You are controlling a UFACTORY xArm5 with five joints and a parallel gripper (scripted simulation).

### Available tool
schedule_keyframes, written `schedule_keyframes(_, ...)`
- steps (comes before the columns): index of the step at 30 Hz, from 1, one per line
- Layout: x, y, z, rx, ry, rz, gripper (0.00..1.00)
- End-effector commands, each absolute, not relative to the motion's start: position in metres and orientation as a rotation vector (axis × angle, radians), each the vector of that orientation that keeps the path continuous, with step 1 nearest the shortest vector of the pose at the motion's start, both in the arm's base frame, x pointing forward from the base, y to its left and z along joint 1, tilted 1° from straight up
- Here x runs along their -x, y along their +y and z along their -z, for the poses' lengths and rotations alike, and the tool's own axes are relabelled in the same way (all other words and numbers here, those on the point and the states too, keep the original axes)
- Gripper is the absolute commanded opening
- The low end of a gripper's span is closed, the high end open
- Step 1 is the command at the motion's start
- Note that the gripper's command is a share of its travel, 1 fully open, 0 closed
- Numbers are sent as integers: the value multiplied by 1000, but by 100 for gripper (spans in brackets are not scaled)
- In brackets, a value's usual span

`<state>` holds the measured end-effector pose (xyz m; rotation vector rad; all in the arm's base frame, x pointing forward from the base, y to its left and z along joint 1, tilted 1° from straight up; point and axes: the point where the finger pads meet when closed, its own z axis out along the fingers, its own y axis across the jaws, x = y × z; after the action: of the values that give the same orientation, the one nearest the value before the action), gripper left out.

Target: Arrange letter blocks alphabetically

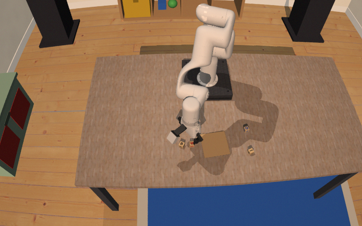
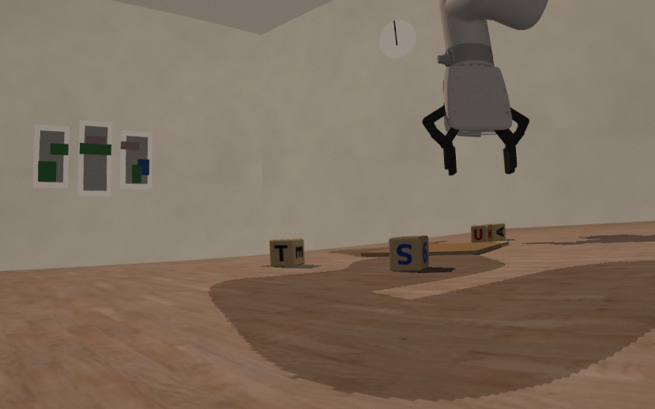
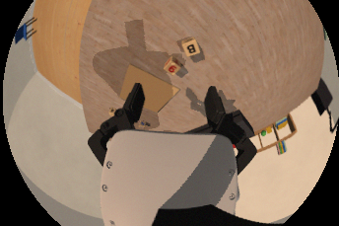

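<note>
The tan square mat (image 1: 215,144) lies flat on the table and also shows in the low side view (image 2: 436,248) and the wrist view (image 3: 148,90). Two blocks sit just left of the mat, close together: one with red marks (image 1: 191,144) (image 2: 479,233) (image 3: 172,67) and one with black marks (image 1: 181,144) (image 2: 496,232) (image 3: 191,47). A block with blue marks (image 1: 246,128) (image 2: 408,253) and another with black marks (image 1: 250,150) (image 2: 286,252) sit right of the mat. No block is on the mat. My gripper (image 2: 477,165) (image 1: 194,138) (image 3: 174,92) is open and empty, high above the mat's left edge near the red block.
The robot base (image 1: 207,80) stands behind the mat. The table's front edge lies well in front of the blocks. My arm's shadow falls over the mat and reaches the blue-marked block.
</note>
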<state>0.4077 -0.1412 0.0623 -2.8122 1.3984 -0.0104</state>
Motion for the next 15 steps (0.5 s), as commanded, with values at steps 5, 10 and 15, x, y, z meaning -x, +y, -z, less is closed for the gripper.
schedule_keyframes(5,-409,-146,-63,2962,1047,16,100)
schedule_keyframes(10,-409,-148,-62,3020,867,16,100)
schedule_keyframes(15,-409,-151,-62,3068,683,16,100)
